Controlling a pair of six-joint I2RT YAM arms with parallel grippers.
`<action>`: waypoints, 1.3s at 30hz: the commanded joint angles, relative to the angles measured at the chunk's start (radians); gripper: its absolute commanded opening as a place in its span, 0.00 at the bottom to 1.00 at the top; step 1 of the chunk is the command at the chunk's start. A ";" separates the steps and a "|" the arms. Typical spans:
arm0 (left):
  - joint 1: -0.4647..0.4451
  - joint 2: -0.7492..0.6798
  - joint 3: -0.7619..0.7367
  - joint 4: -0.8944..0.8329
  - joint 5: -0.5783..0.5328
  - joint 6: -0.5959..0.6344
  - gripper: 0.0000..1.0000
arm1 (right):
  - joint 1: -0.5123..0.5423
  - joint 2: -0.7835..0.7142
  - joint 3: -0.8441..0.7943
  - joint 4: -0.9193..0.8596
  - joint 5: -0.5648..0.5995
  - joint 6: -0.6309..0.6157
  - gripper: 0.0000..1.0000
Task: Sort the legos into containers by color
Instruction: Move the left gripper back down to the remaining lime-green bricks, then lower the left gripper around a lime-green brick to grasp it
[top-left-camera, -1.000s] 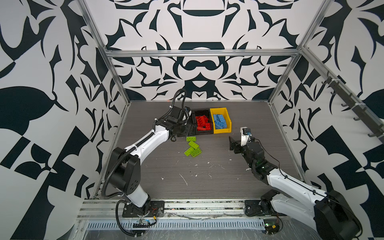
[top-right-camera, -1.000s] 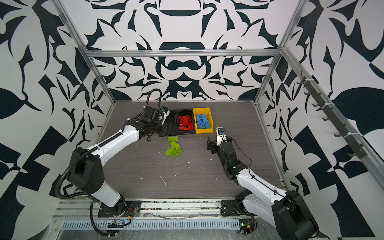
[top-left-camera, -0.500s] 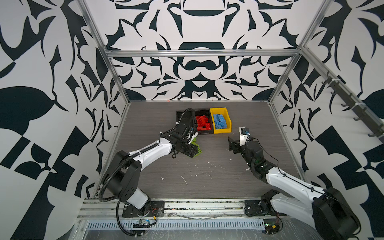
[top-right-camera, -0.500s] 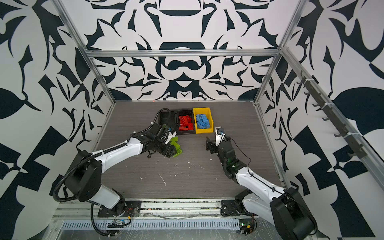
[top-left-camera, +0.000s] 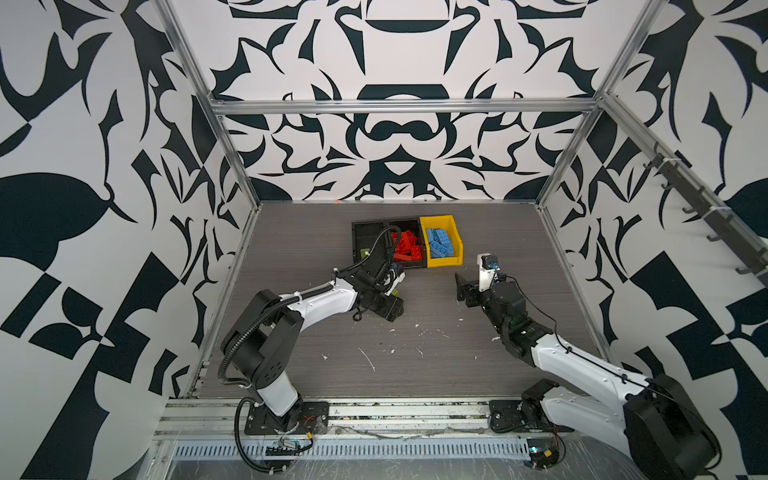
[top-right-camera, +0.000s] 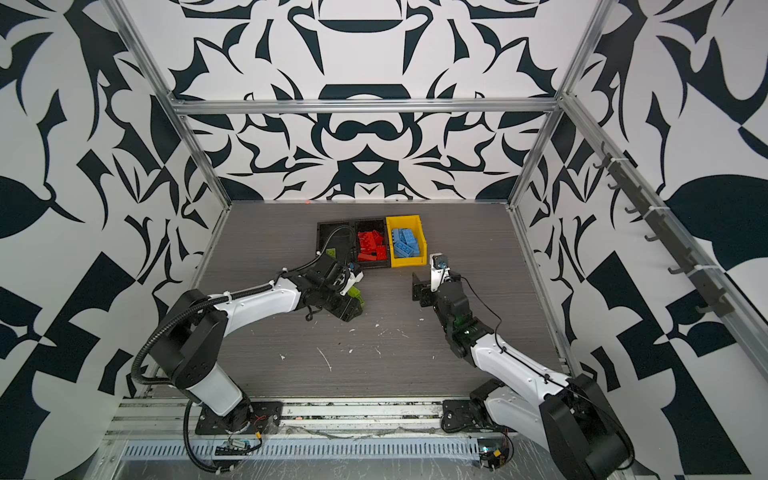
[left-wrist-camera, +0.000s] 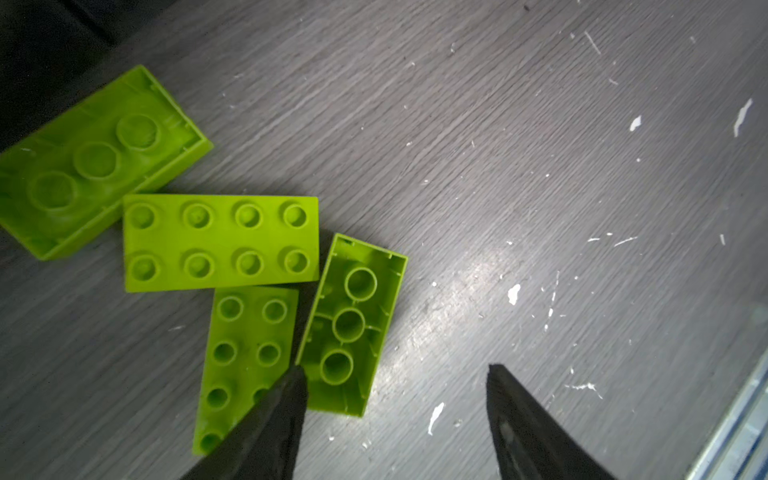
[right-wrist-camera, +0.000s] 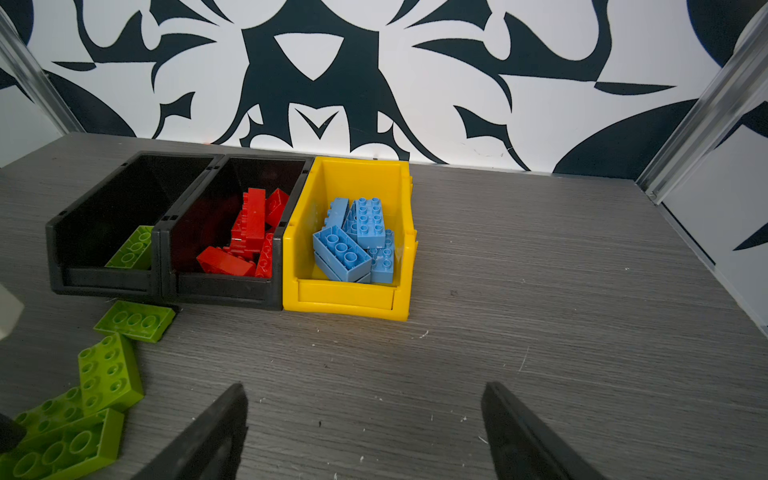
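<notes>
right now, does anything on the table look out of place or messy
Four green bricks lie loose on the table near the black bins, two upside down; only one green brick is binned. Also, white flecks litter the surface.

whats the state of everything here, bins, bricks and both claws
left black bin, holds one green brick
middle black bin, holds red bricks
yellow bin, holds blue bricks
loose green bricks, four lying on the table, two studs up, two upside down
left claw, open, nothing gripped, low over the loose green bricks
right claw, open, empty
</notes>
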 joint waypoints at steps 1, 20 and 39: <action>-0.010 0.015 -0.011 0.008 -0.045 0.010 0.72 | -0.001 0.000 0.041 0.010 -0.007 0.012 0.90; -0.079 0.057 -0.004 0.014 -0.131 0.005 0.64 | -0.001 0.020 0.048 0.010 -0.022 0.011 0.90; -0.079 0.051 -0.005 0.022 -0.190 -0.002 0.37 | -0.001 0.020 0.048 0.010 -0.030 0.011 0.90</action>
